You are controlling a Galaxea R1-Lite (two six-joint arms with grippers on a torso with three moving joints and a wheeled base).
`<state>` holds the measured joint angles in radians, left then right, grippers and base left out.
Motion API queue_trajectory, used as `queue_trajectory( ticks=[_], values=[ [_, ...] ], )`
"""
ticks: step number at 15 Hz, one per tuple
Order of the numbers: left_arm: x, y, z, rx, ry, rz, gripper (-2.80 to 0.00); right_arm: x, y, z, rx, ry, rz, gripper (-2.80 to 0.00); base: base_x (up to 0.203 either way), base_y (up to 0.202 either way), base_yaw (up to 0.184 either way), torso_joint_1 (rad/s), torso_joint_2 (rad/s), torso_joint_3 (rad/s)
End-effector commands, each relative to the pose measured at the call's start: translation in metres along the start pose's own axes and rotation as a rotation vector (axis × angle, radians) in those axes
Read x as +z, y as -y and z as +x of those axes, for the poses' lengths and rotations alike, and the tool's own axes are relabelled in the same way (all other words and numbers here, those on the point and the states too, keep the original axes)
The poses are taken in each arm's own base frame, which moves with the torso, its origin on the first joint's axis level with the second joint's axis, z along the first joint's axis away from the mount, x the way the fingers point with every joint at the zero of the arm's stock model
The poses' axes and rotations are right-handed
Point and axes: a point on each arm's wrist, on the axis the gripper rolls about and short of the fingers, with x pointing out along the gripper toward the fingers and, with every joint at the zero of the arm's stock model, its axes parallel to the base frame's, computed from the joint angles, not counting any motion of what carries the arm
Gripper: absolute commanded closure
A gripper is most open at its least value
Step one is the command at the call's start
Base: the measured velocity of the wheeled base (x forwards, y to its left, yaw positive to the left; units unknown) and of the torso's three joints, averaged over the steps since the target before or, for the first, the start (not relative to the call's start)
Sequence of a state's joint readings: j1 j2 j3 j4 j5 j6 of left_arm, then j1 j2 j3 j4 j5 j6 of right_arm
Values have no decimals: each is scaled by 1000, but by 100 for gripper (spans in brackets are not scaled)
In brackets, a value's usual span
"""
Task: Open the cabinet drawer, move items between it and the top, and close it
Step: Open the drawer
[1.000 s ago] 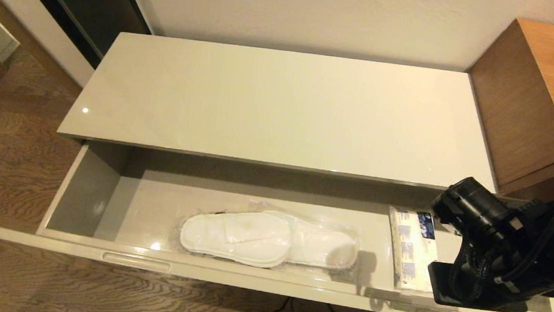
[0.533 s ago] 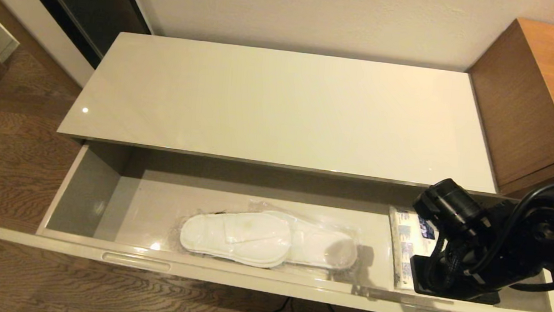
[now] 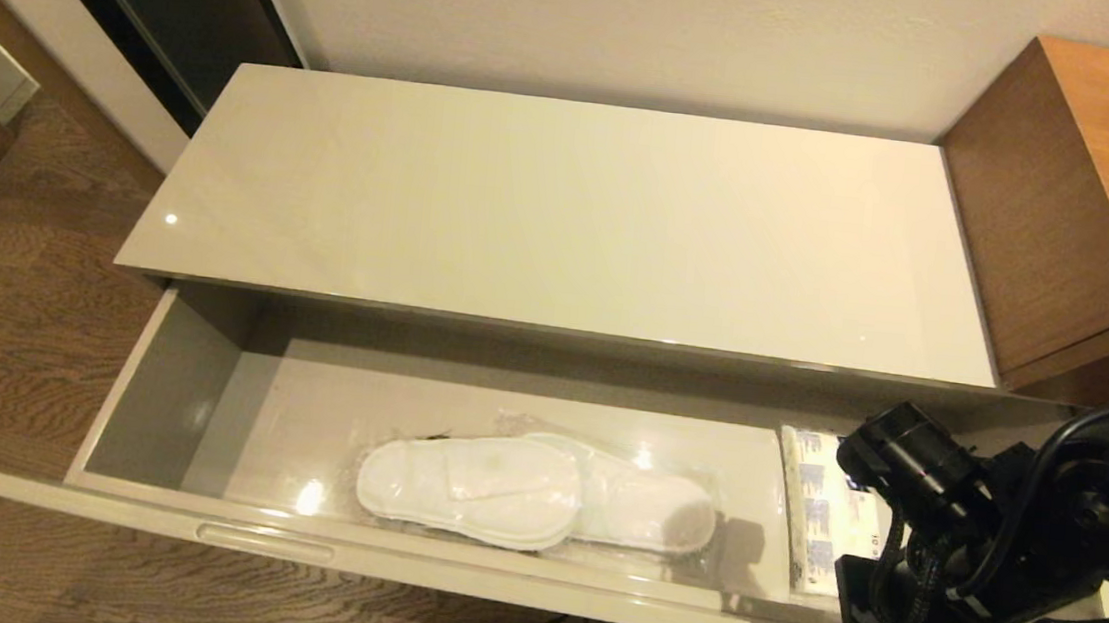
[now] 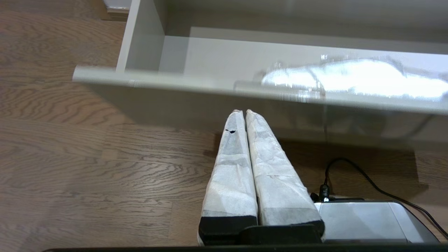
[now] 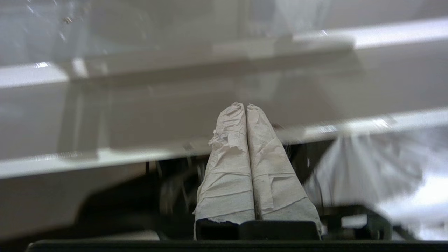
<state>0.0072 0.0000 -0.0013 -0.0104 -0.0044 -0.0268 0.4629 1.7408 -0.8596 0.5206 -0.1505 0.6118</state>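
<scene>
The cabinet drawer (image 3: 205, 401) stands pulled well out beneath the top (image 3: 563, 212), its front rail running across the lower part of the head view with a slim oblong recess (image 3: 265, 541) at about 7 o'clock. Inside, near the middle and close to the front rail, lie the flat white slippers (image 3: 529, 493) sealed in clear plastic wrap, lengthwise along the drawer. At 3 o'clock from them, well apart, the white tissue pack (image 3: 822, 521) with blue print lies on the drawer floor at the right end, partly covered by the black right arm (image 3: 997, 531).

The right hand (image 5: 246, 104) shows in its own wrist view: its two paper-wrapped fingers (image 5: 227, 168) are pressed together, closed on nothing, with the tips just at a pale glossy edge that is probably the drawer's front rail, though the blur there makes that uncertain. In the head view the hand itself is hidden behind the arm at roughly 4 o'clock, over the drawer's right end.

The left hand (image 4: 244, 112) hangs low in front of the drawer, apart from it, over the wooden floor (image 4: 87, 157), its wrapped fingers likewise closed and empty. A black cable (image 4: 367, 182) trails over the floor beside it.

At 2 o'clock a taller brown wooden unit (image 3: 1076, 197) adjoins the top's right end
</scene>
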Motion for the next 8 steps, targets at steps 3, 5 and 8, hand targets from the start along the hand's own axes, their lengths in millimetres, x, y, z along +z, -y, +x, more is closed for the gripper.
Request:
queue_trajectory(
  ticks=[3,5,8],
  values=[
    [0,0,0,0,1,-1,0,-25,16,-12,8,-52,25,0,0,0,0,0,0,0],
    [0,0,0,0,1,-1,0,-28,18,-15,3,-66,44,0,0,0,0,0,0,0],
    [0,0,0,0,1,-1,0,-23,17,-11,-53,-71,21,0,0,0,0,0,0,0]
  ],
)
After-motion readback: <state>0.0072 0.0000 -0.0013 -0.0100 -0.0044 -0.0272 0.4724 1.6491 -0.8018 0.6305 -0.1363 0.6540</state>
